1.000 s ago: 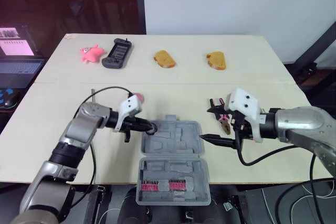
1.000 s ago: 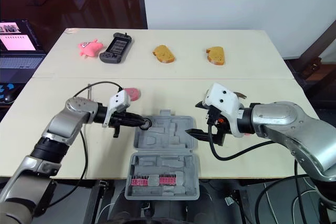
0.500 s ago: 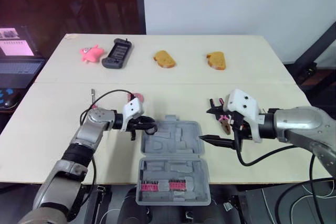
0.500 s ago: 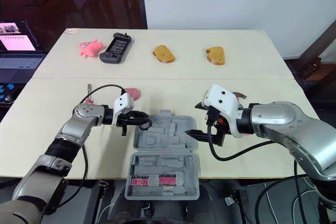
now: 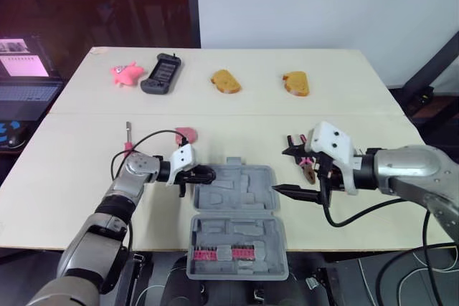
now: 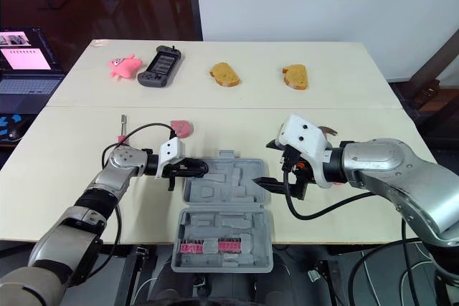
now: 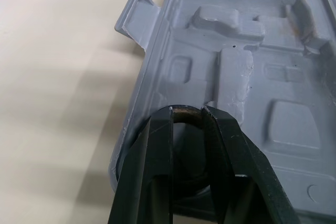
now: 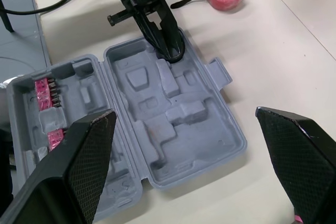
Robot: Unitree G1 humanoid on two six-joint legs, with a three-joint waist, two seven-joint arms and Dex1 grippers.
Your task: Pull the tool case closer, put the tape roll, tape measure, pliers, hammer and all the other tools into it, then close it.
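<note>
One tool case (image 5: 235,198) lies open at the near edge of the table (image 5: 358,105), about centre. One tape roll (image 7: 187,116) sits at its far-left corner, pinched by the left gripper (image 5: 201,174), whose arm reaches in low from the left. The right gripper (image 5: 281,170) hovers spread wide at the case's right side. One tape measure (image 5: 186,134) and one screwdriver (image 5: 128,138) lie farther left.

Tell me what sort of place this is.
Probably a robotics test room: a plain table staged with mismatched props, a pink toy and bread slices, near an open tool case, plus a laptop at the side.
</note>
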